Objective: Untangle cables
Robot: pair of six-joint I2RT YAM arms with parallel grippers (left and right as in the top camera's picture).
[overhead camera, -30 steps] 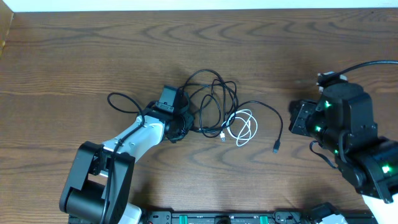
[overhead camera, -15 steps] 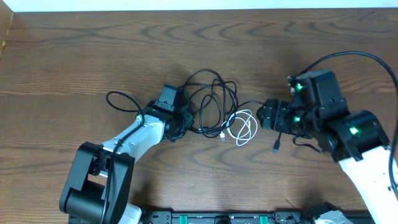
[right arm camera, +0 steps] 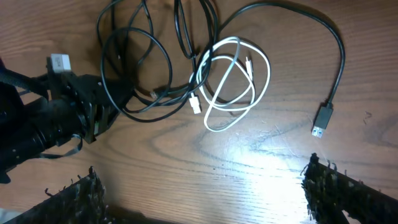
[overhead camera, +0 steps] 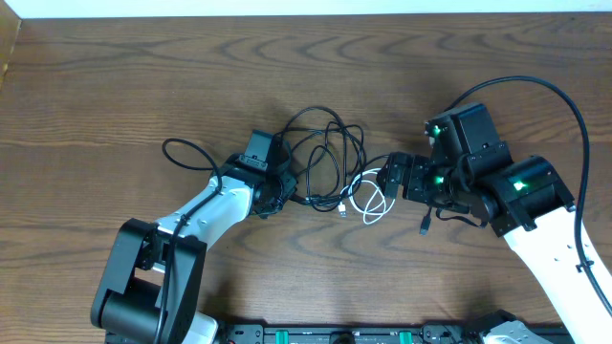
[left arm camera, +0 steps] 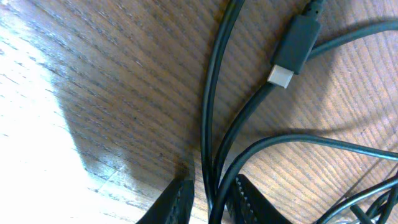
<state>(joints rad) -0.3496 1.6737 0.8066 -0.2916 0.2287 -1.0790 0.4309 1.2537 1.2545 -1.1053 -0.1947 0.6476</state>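
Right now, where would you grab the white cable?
I'd take the white cable by its loop's outer curve, lowest in the right wrist view: it lies flat with nothing crossing it. Come straight down from above, pinching across the cord.

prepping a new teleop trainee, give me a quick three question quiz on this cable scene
1. True or false: the right gripper is open.
2. The coiled cable nearest it is: A white, B red, C yellow.
3. Fill in: the left gripper is part open around a ____ cable strand.
Key: 1 true; 2 A; 3 black.
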